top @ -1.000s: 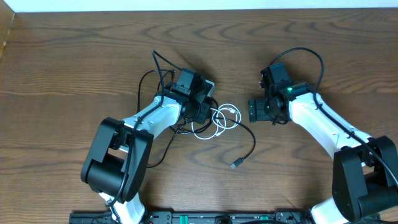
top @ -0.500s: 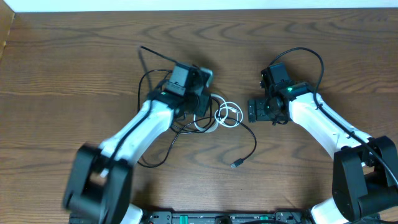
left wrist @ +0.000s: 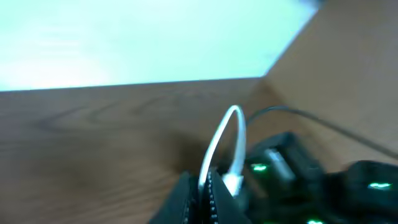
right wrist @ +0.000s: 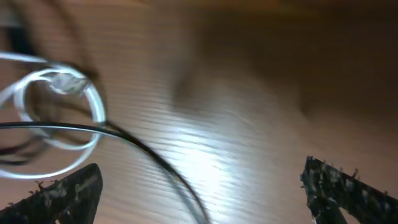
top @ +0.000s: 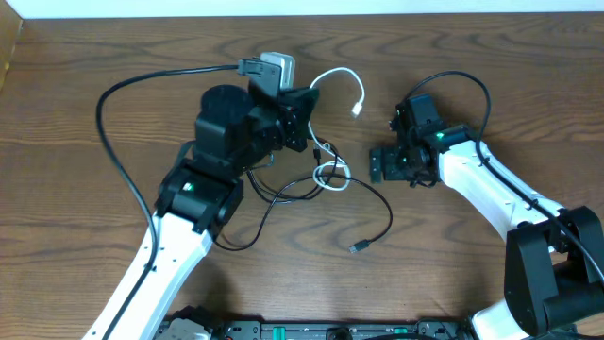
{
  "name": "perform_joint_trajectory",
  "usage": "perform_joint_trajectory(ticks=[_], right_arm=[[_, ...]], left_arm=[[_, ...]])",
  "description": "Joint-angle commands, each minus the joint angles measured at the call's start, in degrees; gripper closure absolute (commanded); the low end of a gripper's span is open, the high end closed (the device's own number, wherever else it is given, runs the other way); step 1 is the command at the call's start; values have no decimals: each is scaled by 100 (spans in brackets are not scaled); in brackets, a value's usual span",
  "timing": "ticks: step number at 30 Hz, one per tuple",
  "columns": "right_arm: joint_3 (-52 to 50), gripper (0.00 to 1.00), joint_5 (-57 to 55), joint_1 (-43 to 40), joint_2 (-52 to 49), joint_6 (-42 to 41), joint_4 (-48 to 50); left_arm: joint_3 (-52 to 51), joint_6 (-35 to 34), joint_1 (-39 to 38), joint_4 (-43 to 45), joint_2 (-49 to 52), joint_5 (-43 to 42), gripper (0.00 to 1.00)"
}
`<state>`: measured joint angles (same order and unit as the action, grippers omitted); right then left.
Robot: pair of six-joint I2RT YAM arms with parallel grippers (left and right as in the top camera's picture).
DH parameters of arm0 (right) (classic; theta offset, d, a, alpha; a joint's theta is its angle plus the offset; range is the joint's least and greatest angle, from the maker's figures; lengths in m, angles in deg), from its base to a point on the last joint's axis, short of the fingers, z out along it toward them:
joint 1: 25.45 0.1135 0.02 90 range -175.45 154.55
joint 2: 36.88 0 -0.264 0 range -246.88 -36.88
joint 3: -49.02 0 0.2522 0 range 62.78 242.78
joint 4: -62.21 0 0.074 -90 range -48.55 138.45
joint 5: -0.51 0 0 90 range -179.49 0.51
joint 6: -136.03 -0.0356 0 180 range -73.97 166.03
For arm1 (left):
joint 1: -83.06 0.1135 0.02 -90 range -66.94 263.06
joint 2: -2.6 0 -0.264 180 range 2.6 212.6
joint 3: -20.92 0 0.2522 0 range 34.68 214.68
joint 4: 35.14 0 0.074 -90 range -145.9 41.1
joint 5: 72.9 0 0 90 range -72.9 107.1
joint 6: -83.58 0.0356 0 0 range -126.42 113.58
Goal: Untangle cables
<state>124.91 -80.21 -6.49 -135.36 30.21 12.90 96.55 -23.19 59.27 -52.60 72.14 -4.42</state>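
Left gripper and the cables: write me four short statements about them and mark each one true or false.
1. The left gripper is clamped on the white cable. True.
2. The right gripper holds a black cable. False: its jaws stand wide open with nothing gripped between them.
3. A black cable ends in a plug that lies free on the table. True.
4. The white cable lies flat on the table along its whole length. False: one part arcs up from the left gripper, while the rest lies coiled on the table, crossed by black cable.
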Motion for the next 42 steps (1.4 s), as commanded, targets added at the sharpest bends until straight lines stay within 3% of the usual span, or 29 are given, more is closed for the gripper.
perform_joint_trajectory(ticks=[1,7,14,19,21,23,24,26,30,33,35,37,39,42], right_arm=[[0,1,1648,-2,85,837,302],[0,1,3289,205,85,1985,780],[0,1,3241,367,85,1947,2138],[0,2,2505,391,85,1231,3344],[0,13,2389,391,85,1086,3576],[0,44,2197,391,85,968,3624],[0,75,2022,391,85,942,3598],[0,89,1582,391,85,826,3473],[0,90,-59,341,85,2,3139],[0,81,-835,234,85,-848,2889],[0,72,-376,197,85,-874,2887],[0,54,608,192,85,-706,2833],[0,48,1624,212,85,-264,2579],[0,40,2065,289,85,-13,1882]], left_arm=[[85,-887,-7,433,-140,-1067,93],[85,-1561,-7,1047,-140,-1565,93],[85,-2092,-7,1694,-140,-2072,92],[85,-2173,-7,1864,-179,-2162,92],[85,-2166,-2,1864,-208,-2159,92],[85,-2166,48,1886,-243,-2157,92],[85,-2168,83,1888,-262,-2157,92],[85,-2168,168,1888,-310,-2157,92],[85,-2168,339,1886,-444,-2205,92],[85,-2166,466,1873,-568,-2291,93],[85,-2166,529,1836,-603,-2288,93],[85,-2168,586,1838,-612,-2288,92],[85,-2166,625,1840,-610,-2284,92],[85,-2140,664,1840,-610,-2280,93]])
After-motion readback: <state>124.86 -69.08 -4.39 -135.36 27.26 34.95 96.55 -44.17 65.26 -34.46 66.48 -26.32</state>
